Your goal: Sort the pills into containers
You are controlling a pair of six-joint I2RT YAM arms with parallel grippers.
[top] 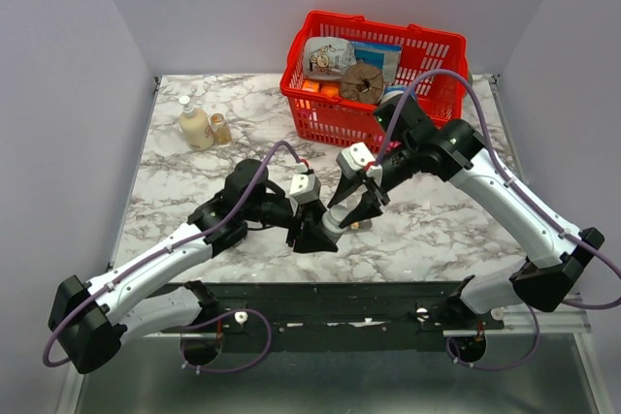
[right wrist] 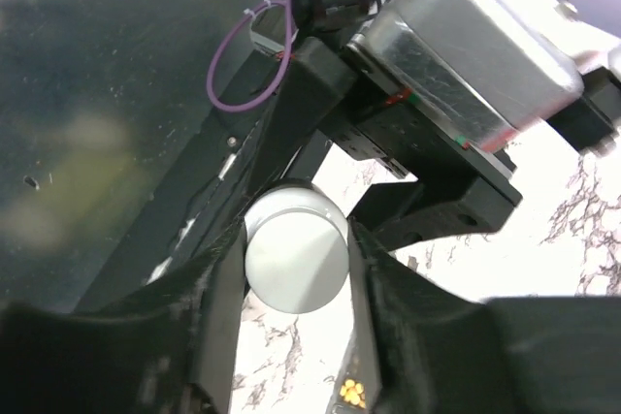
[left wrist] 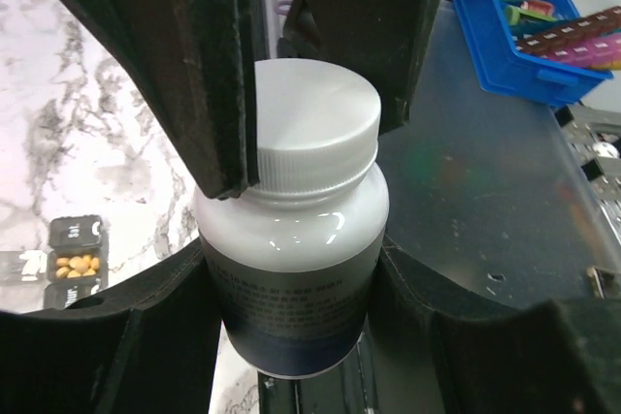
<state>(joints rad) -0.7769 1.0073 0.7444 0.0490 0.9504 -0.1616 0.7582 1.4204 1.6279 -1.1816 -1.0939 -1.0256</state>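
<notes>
containers [left wrist: 75, 239]: the dark grey strip lay flat on the marble table [top: 194, 191], low left in my left wrist view. Only a few compartments showed.
pills [left wrist: 76, 265]: small yellow ones sat in one open compartment. The lid next to it was down.
strip vs pincers: it lay just beside and below both and touched neither.
bottle [left wrist: 291, 259]: white and labelled, it was held in my left pincer, close by the strip.
left pincer [left wrist: 296, 307]: it was closed narrow on the bottle's body, one finger on each side.
right pincer [right wrist: 296, 264]: it was closing around the white cap [left wrist: 315, 118], with fingers on either side of its ribbed rim.
red basket [top: 374, 70]: full of goods, it stood well apart at the table's far side.
blue tray [left wrist: 514, 36]: it lay beyond the bottle, with coloured bits inside.
</notes>
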